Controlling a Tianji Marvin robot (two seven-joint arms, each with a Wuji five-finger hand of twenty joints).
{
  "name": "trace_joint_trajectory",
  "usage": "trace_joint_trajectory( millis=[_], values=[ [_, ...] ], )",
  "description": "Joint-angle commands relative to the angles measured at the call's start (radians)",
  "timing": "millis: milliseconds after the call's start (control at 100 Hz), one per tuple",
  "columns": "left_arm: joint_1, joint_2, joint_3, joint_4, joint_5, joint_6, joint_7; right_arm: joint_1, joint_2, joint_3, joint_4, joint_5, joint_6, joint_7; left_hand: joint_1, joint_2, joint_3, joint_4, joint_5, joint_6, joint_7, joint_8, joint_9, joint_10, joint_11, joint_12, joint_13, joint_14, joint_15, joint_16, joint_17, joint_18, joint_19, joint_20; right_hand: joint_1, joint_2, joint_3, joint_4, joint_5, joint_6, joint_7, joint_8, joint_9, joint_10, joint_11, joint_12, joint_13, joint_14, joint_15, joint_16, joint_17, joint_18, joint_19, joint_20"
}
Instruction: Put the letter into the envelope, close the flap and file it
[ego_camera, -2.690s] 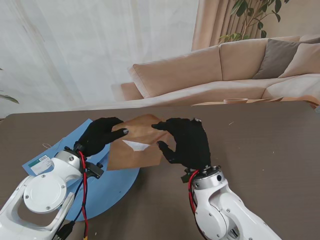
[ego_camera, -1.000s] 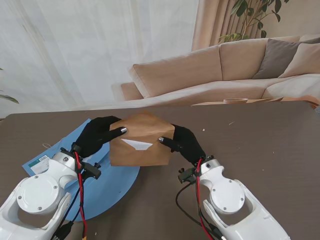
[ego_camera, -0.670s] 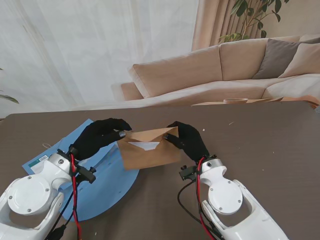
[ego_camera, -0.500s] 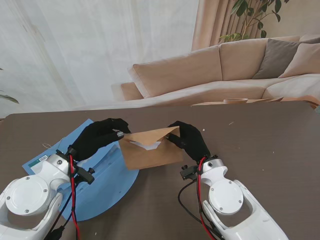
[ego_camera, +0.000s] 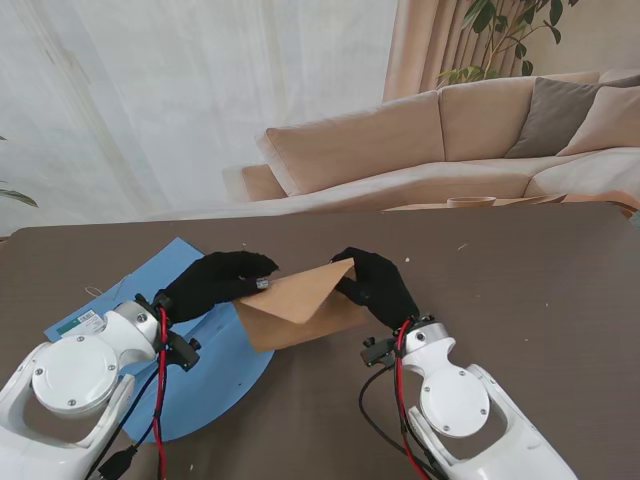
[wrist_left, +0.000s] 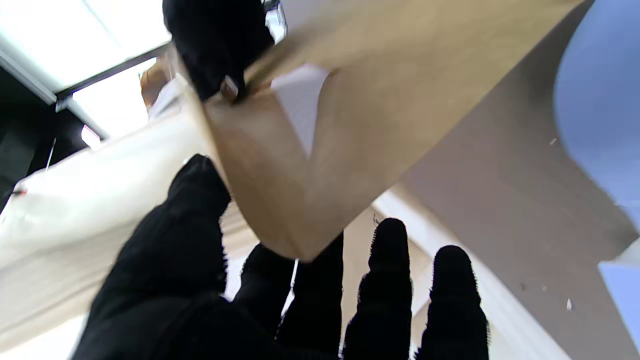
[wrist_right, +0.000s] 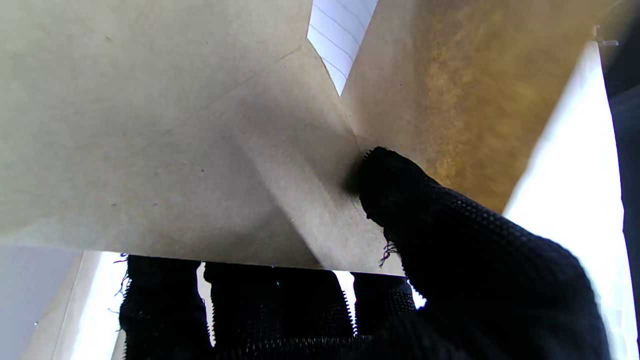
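Envelope (ego_camera: 300, 305) held between both hands over the tabletop (ego_camera: 520, 290), flap folded down.

The brown envelope is gripped at its right end by the right hand (ego_camera: 377, 287), thumb (wrist_right: 400, 190) pressed on the face and the other fingers (wrist_right: 280, 305) behind it, as seen in the right wrist view. The left hand (ego_camera: 215, 283) is met at the envelope's left top corner; whether it is truly grasped there cannot be told, and the fingers are open and spread. A sliver of lined white letter (wrist_right: 342, 35) is seen inside the opening. A blue folder (ego_camera: 215, 365) is lying on the tabletop partly under the envelope, toward the left.
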Motion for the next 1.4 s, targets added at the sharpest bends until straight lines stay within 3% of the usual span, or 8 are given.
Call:
trace_joint_trajectory(
  millis=[0, 280, 560, 720, 790, 990, 1170, 1390],
  values=[
    [0.006, 0.019, -0.005, 0.004, -0.012, 0.011, -0.032, -0.002, -0.004, -0.005, -0.002, 0.001, -0.004, 0.006, -0.021, -0.003, -0.035, 0.01, 0.04, 0.013, -0.022, -0.012, 0.032, 0.005, 0.003, 0.023, 0.023, 0.0, 0.018, 0.025, -0.001, 0.0, -0.003, 0.033, 0.057, 0.03, 0.011, -0.032, 0.025, -0.05, 0.028, 0.032, 0.031, -0.003, 0.014, 0.008, 0.017, 0.002, 0.025, 0.014, -0.004, 0.006, 0.031, 0.019],
    [-0.008, 0.041, 0.004, 0.023, 0.048, -0.005, -0.105, 0.006, -0.005, -0.012, 0.0, 0.001, -0.006, 0.005, 0.18, -0.011, -0.139, 0.024, 0.186, -0.028, 0.088, 0.153, 0.139, -0.013, 0.093, 0.116, 0.054, -0.008, 0.121, 0.06, 0.041, 0.006, 0.018, 0.094, 0.058, 0.03, 0.01, -0.032, 0.026, -0.05, 0.024, 0.037, 0.03, -0.001, 0.013, 0.01, 0.018, 0.003, 0.027, 0.015, -0.005, 0.004, 0.031, 0.02],
    [0.001, 0.013, 0.031, 0.024, 0.025, -0.025, 0.016, 0.008, -0.001, -0.012, 0.005, -0.017, -0.01, 0.01, 0.39, 0.074, -0.117, 0.043, 0.21, -0.042, 0.27, 0.17, 0.339, 0.033, 0.234, 0.335, 0.215, 0.056, 0.415, 0.159, 0.134, 0.041, 0.262, 0.233, 0.052, 0.013, 0.013, -0.025, -0.01, -0.002, -0.025, -0.076, 0.006, -0.021, -0.028, -0.017, -0.018, -0.006, -0.011, 0.003, -0.037, -0.011, 0.005, 0.014],
    [0.004, 0.0, 0.041, 0.024, 0.025, -0.051, 0.075, -0.008, 0.02, 0.012, -0.016, -0.023, -0.007, 0.086, 0.39, 0.072, -0.076, 0.032, 0.196, -0.024, 0.313, 0.21, 0.352, 0.025, 0.368, 0.339, 0.251, 0.06, 0.549, 0.18, 0.056, 0.034, 0.7, 0.008, 0.027, -0.042, 0.085, -0.008, -0.167, 0.032, -0.259, -0.06, -0.221, -0.062, -0.111, -0.027, -0.201, -0.042, -0.155, -0.02, -0.172, -0.069, -0.077, 0.015],
    [0.005, -0.005, 0.043, 0.022, 0.021, -0.055, 0.097, -0.018, 0.032, 0.028, -0.031, -0.027, -0.005, 0.13, 0.39, 0.069, -0.065, 0.03, 0.189, -0.019, 0.329, 0.231, 0.351, 0.027, 0.382, 0.357, 0.252, 0.064, 0.568, 0.188, 0.054, 0.034, 0.736, -0.019, 0.024, -0.06, 0.131, 0.027, -0.234, 0.046, -0.385, 0.044, -0.352, -0.088, -0.099, -0.041, -0.282, -0.064, -0.206, -0.029, -0.228, -0.093, -0.125, 0.011],
    [0.002, -0.013, 0.051, 0.021, 0.026, -0.057, 0.133, -0.039, 0.065, 0.071, -0.068, 0.009, 0.002, 0.271, 0.39, 0.067, -0.056, 0.026, 0.185, -0.013, 0.341, 0.246, 0.351, 0.034, 0.392, 0.37, 0.256, 0.071, 0.589, 0.197, 0.056, 0.036, 0.769, -0.044, -0.034, -0.105, 0.086, 0.09, -0.42, 0.08, -0.452, 0.008, -0.584, -0.119, -0.109, -0.063, -0.462, -0.089, -0.295, -0.048, -0.351, -0.134, -0.223, 0.013],
    [0.0, -0.014, 0.059, 0.025, 0.039, -0.059, 0.139, -0.036, 0.061, 0.069, -0.071, 0.08, 0.035, 0.284, 0.39, 0.068, -0.054, 0.025, 0.184, -0.01, 0.342, 0.247, 0.351, 0.034, 0.393, 0.371, 0.255, 0.071, 0.592, 0.199, 0.055, 0.035, 0.776, -0.053, -0.261, -0.062, -0.036, 0.078, -0.294, 0.099, -0.432, 0.003, -0.482, -0.074, -0.095, -0.056, -0.406, -0.046, -0.254, -0.024, -0.325, -0.098, -0.204, 0.046],
    [0.001, -0.011, 0.062, 0.028, 0.043, -0.065, 0.129, -0.01, 0.036, 0.042, -0.061, 0.089, 0.086, 0.201, 0.39, 0.067, -0.054, 0.024, 0.185, -0.009, 0.34, 0.247, 0.35, 0.035, 0.393, 0.371, 0.254, 0.072, 0.593, 0.199, 0.054, 0.037, 0.781, -0.062, -0.292, 0.007, -0.057, 0.081, -0.131, 0.096, -0.387, 0.031, -0.328, -0.041, -0.066, -0.043, -0.295, -0.013, -0.188, -0.007, -0.244, -0.061, -0.139, 0.061]
  ],
)
